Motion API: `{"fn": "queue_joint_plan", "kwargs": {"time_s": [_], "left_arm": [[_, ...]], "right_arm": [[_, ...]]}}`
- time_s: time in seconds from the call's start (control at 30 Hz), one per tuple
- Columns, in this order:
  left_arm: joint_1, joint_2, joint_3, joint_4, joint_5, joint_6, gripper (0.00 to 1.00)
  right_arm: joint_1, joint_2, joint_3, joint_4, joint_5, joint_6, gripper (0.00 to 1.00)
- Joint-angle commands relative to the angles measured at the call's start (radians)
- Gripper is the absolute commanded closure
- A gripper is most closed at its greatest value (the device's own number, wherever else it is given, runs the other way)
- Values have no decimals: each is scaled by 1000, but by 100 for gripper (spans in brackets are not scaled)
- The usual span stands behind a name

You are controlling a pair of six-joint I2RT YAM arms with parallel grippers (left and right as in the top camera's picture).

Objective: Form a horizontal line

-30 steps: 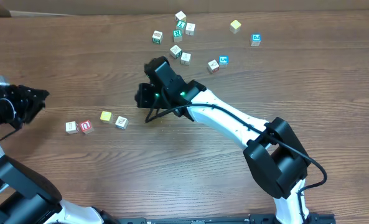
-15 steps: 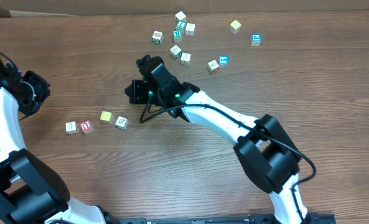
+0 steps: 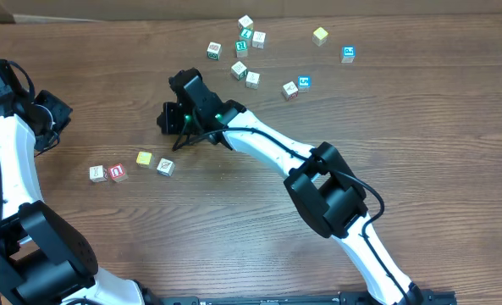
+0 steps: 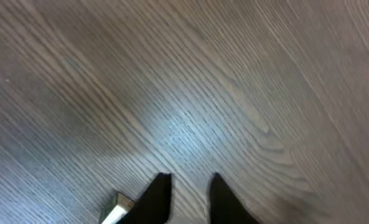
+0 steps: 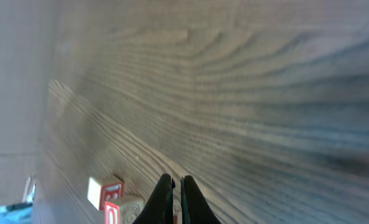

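Note:
Lettered cubes lie on the wooden table. A loose row sits at the left: a white cube (image 3: 97,173), a red cube (image 3: 117,172), a yellow cube (image 3: 144,158) and a pale cube (image 3: 165,167). Several more cubes are scattered at the back (image 3: 239,69). My right gripper (image 3: 166,119) hovers above and right of the row, shut and empty; in the right wrist view (image 5: 177,182) red-lettered cubes (image 5: 107,191) show just left of its tips. My left gripper (image 3: 52,119) is at the far left, open and empty (image 4: 187,182); a cube's edge (image 4: 117,209) shows beside it.
A yellow cube (image 3: 320,35) and a blue-lettered cube (image 3: 348,53) lie at the back right. A cardboard edge (image 3: 107,10) runs along the back of the table. My right arm (image 3: 267,148) stretches across the table's middle.
My right gripper has moved left and toward the back, staying shut. My left arm has moved slightly toward the back at the table's left edge. The cubes have not moved.

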Motion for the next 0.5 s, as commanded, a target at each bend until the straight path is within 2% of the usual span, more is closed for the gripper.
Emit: {"fn": "queue_joint_plan", "kwargs": {"time_s": [0.0, 0.07, 0.2, 0.23, 0.47], "left_arm": [[12, -3, 13, 0, -43, -53, 68], [12, -3, 13, 0, -46, -53, 64], [12, -3, 13, -1, -46, -53, 35], [12, -3, 13, 0, -46, -53, 32], [12, -3, 13, 0, -46, -53, 21]], "right_arm": [[37, 41, 25, 10, -27, 6, 96], [55, 59, 25, 11, -3, 6, 96], [74, 81, 25, 15, 42, 6, 96], [76, 82, 25, 23, 42, 5, 96], [79, 82, 25, 37, 6, -14, 96]]}}
